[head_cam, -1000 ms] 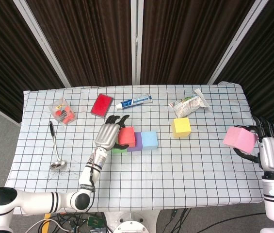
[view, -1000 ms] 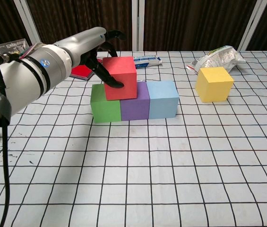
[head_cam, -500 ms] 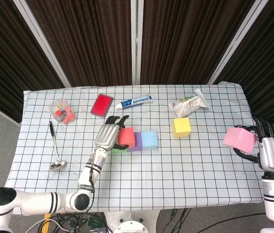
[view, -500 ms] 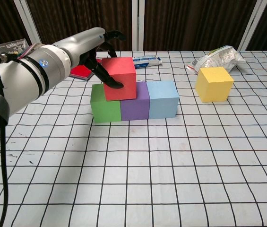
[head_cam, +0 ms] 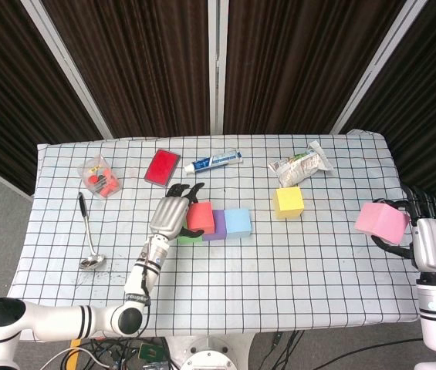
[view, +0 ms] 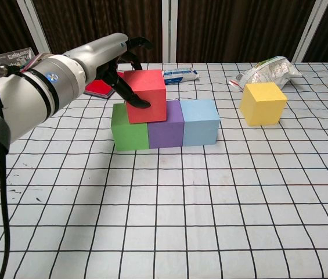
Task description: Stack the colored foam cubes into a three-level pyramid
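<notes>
Green [view: 129,131], purple [view: 165,127] and light blue [view: 200,121] cubes stand in a row, touching. A red cube [view: 146,96] sits on top of the row, straddling the green and purple ones [head_cam: 197,217]. My left hand [view: 114,61] grips it from the left and back, thumb on its front face [head_cam: 170,214]. The yellow cube [head_cam: 288,202] stands alone to the right of the row [view: 262,103]. At the table's right edge my right hand [head_cam: 426,239] holds a pink cube [head_cam: 381,220]; the chest view does not show it.
Along the back lie a toothpaste tube [head_cam: 213,161], a flat red box [head_cam: 161,166], a clear box of orange bits [head_cam: 99,176] and a crinkled bag [head_cam: 301,163]. A ladle [head_cam: 86,231] lies at the left. The checked cloth [view: 210,221] covers the front.
The left hand and the red cube have edged slightly to the left on the row. The right hand with the pink cube has stayed put.
</notes>
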`<state>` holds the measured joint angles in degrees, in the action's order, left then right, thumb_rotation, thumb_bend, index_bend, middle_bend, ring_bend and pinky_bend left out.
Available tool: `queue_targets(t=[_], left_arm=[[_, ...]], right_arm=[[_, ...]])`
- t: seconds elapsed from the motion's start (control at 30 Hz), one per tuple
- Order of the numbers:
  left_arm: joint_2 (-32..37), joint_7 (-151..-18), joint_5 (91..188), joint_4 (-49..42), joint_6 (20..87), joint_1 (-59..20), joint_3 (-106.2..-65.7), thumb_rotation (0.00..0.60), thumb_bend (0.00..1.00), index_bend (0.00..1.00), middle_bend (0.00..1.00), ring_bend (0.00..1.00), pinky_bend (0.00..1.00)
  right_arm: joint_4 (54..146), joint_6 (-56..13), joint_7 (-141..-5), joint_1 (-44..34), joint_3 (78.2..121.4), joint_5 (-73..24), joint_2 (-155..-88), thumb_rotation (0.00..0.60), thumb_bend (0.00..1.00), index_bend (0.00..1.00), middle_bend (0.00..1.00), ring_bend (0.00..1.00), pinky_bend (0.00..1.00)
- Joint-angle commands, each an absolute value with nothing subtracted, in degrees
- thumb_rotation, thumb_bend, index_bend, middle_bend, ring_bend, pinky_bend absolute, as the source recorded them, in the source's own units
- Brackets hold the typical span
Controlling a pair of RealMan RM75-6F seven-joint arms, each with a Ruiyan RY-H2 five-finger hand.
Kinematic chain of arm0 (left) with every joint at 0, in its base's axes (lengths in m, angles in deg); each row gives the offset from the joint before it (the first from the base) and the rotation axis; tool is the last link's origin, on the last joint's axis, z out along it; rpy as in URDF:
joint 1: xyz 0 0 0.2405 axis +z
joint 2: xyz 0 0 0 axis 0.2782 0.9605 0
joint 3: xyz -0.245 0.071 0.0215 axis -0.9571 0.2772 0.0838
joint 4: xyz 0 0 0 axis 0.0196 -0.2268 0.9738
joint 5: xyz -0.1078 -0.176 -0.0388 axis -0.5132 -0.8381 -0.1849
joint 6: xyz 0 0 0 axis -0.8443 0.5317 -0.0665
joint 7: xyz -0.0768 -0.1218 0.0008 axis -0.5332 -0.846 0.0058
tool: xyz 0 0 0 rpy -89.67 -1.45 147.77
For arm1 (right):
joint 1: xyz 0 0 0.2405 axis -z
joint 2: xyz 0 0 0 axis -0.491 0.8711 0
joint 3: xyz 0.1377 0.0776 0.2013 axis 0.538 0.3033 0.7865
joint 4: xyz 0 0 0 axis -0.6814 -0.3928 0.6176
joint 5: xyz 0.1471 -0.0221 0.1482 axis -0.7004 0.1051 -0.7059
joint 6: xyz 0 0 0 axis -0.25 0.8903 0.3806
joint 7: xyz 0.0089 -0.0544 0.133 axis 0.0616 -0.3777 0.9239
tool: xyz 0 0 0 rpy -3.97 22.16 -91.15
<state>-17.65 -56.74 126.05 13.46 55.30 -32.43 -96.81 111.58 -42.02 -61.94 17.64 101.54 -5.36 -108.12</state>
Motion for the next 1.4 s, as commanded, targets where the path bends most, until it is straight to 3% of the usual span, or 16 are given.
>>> queue_targets(t=[0.03,0.77,1.07,1.4], left_arm=[[-17.52,-56.64,125.98,13.64,55.26,-32.42,-96.8,0.6,0.15,0.1,0.38,0.12,0.08],[-17.84,-57.35,125.62,12.88,54.48,-32.39,-96.62,0.6,0.15,0.1,0.37,0.12,0.08],[-17.47,-57.94,125.97,13.14,53.89,-32.3,-96.4,0.6,0.11,0.09,0.25,0.09,0.07],[-16.82,-58.13,126.47,14.74,54.45,-31.91,-96.25,0.6,0.09,0.09,0.22,0.07,0.07]], right_arm=[[111.65,-42.07,-61.96,17.65,101.53,-5.32,-108.09,0.6,0.08,0.0,0.49,0.06,0.0],[111.18,-41.33,-62.02,17.64,101.07,-5.48,-108.55,0.6,0.08,0.0,0.49,0.06,0.0],[110.81,-41.36,-61.6,17.8,100.98,-5.49,-108.61,0.6,0.08,0.0,0.49,0.06,0.0],[110.61,-41.38,-61.36,17.85,101.02,-5.52,-108.68,0.6,0.08,0.0,0.49,0.06,0.0]])
